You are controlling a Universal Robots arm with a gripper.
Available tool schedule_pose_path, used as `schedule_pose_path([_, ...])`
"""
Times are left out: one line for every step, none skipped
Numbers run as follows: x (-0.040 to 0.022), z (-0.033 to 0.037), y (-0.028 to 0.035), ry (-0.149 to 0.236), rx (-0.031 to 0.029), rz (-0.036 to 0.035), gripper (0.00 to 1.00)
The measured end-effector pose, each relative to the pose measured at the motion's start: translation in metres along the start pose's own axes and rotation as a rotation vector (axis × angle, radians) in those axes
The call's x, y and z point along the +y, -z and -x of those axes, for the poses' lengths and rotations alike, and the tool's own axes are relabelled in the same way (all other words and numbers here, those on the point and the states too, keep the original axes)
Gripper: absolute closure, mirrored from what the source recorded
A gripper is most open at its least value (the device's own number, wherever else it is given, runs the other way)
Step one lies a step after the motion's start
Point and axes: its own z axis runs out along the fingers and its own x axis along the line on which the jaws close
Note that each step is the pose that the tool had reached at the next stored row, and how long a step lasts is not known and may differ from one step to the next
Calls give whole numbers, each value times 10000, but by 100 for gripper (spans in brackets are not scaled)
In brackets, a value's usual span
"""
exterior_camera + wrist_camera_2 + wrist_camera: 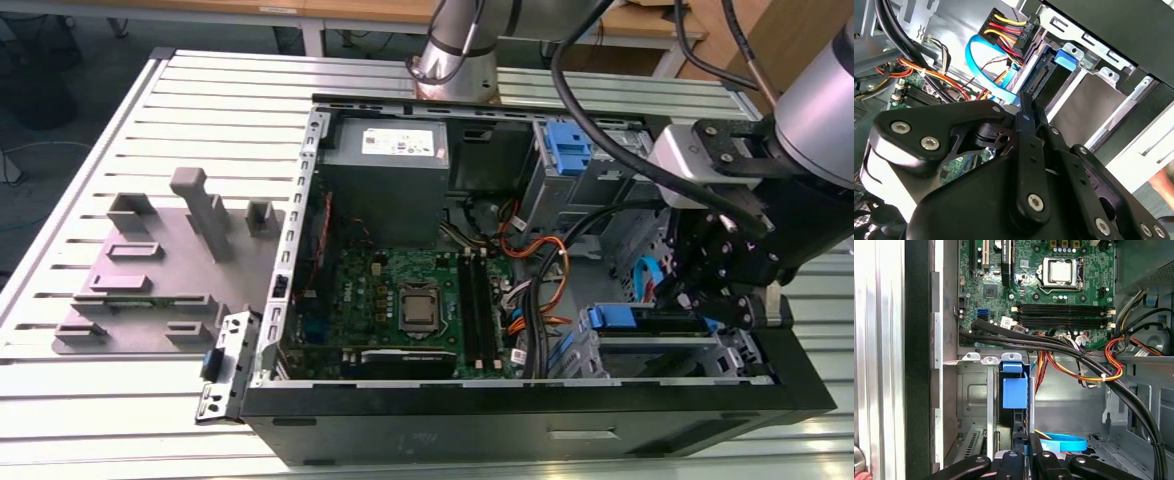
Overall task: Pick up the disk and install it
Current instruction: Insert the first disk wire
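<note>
Closest in, my gripper (1025,445) hangs just beside the drive cage (971,390), and it is shut. In the exterior view the motherboard (400,290) lies to the cage's left, while the disk (647,318) sits inside the cage, its blue rail showing.

Your black pincer (1025,442) has little slack inside the open black computer case (534,425). Straight ahead of it, the disk with its blue plastic rail (1015,390) stands on edge in the grey metal drive cage (971,395), whose upright wall runs just beside it. A flat blue ribbon cable (1066,443) curls close on the pincer's other side. Beyond the disk, a thick black cable bundle (1054,342) and orange-and-red wires (1079,372) cross the bay. Between the ribbon and the wires, a bare grey metal panel (1069,400) lies free.
</note>
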Motion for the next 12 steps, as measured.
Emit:
schedule_pose_path([0,0,-5,0,-2,0,84])
schedule_pose_path([0,-1,-6,0,-1,0,84])
schedule_pose_path([0,-1,-6,0,0,0,84])
schedule_pose_path([0,-1,-6,1,0,0,84])
schedule_pose_path([-1,-3,-7,0,-1,0,84])
schedule_pose_path([-3,-7,-9,1,-4,0,84])
schedule_pose_path([-4,-10,-7,0,-2,0,84])
schedule_pose_path([-4,-10,-7,0,-2,0,84])
schedule_pose_path([-4,-11,-8,-1,-3,0,84])
schedule_pose_path([-5,-12,-14,0,-4,0,84])
schedule_pose_path([-4,-14,-20,0,-3,1,84])
schedule_pose_path([-5,-15,-22,-1,0,0,84])
